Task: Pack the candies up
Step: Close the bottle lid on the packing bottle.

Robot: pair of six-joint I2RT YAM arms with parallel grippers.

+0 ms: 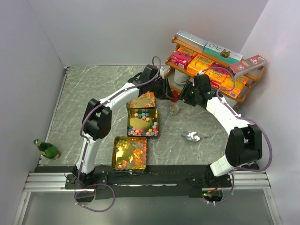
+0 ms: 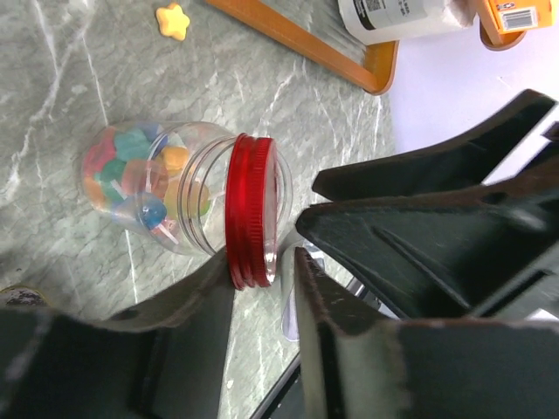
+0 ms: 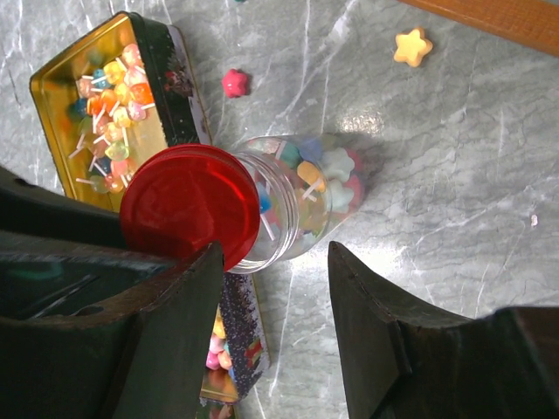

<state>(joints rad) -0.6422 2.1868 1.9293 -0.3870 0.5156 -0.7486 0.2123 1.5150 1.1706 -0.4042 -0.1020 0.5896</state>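
Left hand: the dark two-finger left hand (image 2: 262,256) fills the foreground of its own wrist view. Its fingers are drawn in to a narrow gap and are opening around the rim of the red round lid (image 2: 253,205).
Right hand: the right hand (image 3: 275,250) has its fingers wide apart. One tip is at the lid's edge and the other stands clear, so it grips nothing.
Jar: the clear plastic jar (image 2: 196,188) stands on the grey marbled worktop (image 1: 93,93) between the two hands, just past their tips, with the lid on its mouth.
Candies: the mixed pink, green, blue, yellow and orange candies (image 2: 131,170) fill the jar's lower part. More lie in the gold-lined rectangular tin (image 3: 61,92) to the side of the right hand, and two stars lie loose beyond the hands.
Axis: the jar's long axis runs crosswise to the left hand's fingers. The lid end is nearest the right hand and the base is away from it.
Left wrist only: this view shows the lid edge-on, with its ribbed band.
Right wrist only: this view shows the lid face-on, as a full disc.
Top view only: this view shows the metal scoop (image 1: 194,136) near the right arm, the green bottle (image 1: 47,149) well outside the left arm, and the wooden shelf (image 1: 243,96) of orange and pink boxes beyond both hands.
Writing: a box on top of the shelf carries letters that look like "R" and "O". Barcodes show in the left wrist view, with no words legible.
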